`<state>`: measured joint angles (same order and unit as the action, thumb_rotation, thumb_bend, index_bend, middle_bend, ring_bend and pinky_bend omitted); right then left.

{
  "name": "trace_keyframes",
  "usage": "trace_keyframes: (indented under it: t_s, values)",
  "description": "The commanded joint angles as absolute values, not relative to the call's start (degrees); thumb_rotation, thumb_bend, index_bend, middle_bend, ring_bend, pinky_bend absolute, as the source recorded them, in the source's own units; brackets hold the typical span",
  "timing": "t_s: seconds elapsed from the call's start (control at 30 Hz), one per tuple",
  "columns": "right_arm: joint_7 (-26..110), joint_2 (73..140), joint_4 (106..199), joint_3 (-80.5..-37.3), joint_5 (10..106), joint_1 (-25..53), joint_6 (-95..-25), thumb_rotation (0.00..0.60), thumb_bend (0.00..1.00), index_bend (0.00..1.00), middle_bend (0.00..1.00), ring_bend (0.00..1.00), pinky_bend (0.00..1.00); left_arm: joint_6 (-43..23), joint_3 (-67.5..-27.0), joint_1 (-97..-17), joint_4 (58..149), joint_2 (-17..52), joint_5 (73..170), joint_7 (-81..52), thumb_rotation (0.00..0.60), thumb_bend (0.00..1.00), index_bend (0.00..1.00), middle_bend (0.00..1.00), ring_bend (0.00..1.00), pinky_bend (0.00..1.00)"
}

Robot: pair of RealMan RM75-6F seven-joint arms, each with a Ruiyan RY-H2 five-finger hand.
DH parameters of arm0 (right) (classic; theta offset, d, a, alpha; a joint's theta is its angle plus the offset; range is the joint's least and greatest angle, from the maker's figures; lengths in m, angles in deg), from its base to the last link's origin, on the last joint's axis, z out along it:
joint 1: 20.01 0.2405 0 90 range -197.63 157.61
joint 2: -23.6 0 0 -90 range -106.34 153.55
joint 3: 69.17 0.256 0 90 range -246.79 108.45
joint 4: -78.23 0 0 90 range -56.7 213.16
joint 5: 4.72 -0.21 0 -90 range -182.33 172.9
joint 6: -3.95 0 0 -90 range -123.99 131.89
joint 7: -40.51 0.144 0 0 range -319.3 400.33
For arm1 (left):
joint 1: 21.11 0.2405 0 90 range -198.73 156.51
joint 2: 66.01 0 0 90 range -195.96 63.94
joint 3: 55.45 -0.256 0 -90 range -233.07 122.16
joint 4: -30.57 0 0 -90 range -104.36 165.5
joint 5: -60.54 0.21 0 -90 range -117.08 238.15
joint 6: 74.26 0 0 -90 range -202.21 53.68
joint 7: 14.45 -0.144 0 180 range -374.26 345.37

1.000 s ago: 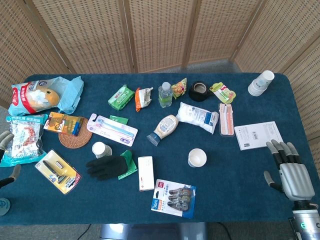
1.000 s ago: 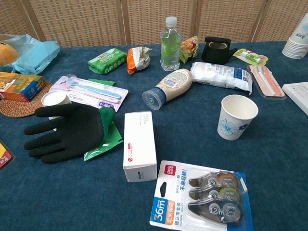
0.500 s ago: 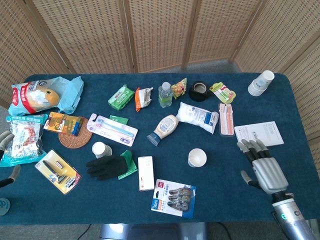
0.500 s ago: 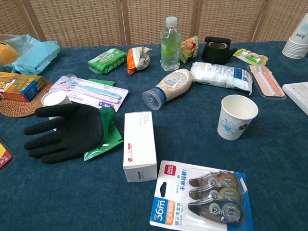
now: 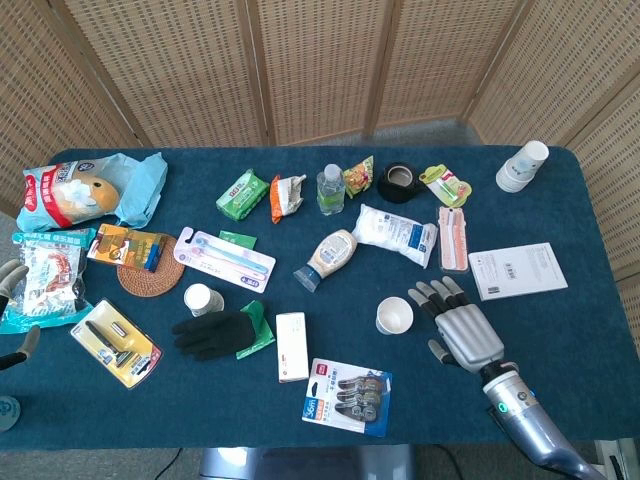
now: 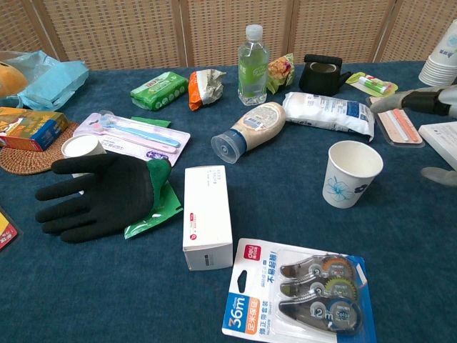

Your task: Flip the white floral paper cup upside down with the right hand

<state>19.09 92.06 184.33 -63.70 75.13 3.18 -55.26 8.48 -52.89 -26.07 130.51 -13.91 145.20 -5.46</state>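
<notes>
1. Right hand [image 5: 458, 325], the grey metal one, hangs just beside the white paper cup with the blue flower print [image 5: 394, 316], on the cup's right. Fingers are spread apart and it's holding nothing. The chest view only catches its fingertips at the frame edge.
2. Cup's standing upright, mouth up, on the dark blue tablecloth [image 5: 450, 400], in a fairly free patch between the lying mayo-style squeeze bottle [image 5: 327, 256] and the blue-carded pack of correction tapes [image 5: 348, 396].
3. I'd come in from the side and wrap around the middle of the wall, thumb opposite the fingers. Go gentle, paper crushes easily.
4. Lift it a bit before rolling the wrist, so the rim doesn't scrape the cloth.
5. Set it down rim-flat in the same free patch, then let go.
6. Left hand [image 5: 10, 277] barely shows at the far edge of the head view, looks empty, fingers apart.
</notes>
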Motion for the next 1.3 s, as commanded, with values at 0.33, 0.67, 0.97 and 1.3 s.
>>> trace_keyframes:
  t_s: [0.33,0.67,0.97,1.3]
  values:
    - [8.64,96.64,185.22,-63.45,66.00,8.41,-51.77,0.600,0.42,0.00,0.00,0.00,0.00,7.38,-52.51,-27.08,129.34,-13.06,144.97,-4.64,0.600,0.47,0.03,0.07,0.02,0.00]
    - [2.69,98.36,186.52,-64.03,60.74,11.50,-51.72,0.600,0.42,0.00,0.00,0.00,0.00,7.11,-52.60,-27.06,128.04,-12.55,144.53,-3.31,0.600,0.47,0.03,0.07,0.02,0.00]
    - [-0.52,99.49,186.12,-64.33,56.44,14.75,-51.05,0.600,0.42,0.00,0.00,0.00,0.00,6.83,-52.61,-26.92,126.27,-12.09,143.89,-1.59,0.600,0.47,0.03,0.06,0.02,0.00]
    - [-0.33,99.66,184.65,-65.06,54.31,16.90,-50.91,0.600,0.42,0.00,0.00,0.00,0.15,6.97,-52.53,-26.73,125.36,-11.62,143.52,-0.83,0.600,0.47,0.03,0.06,0.02,0.00]
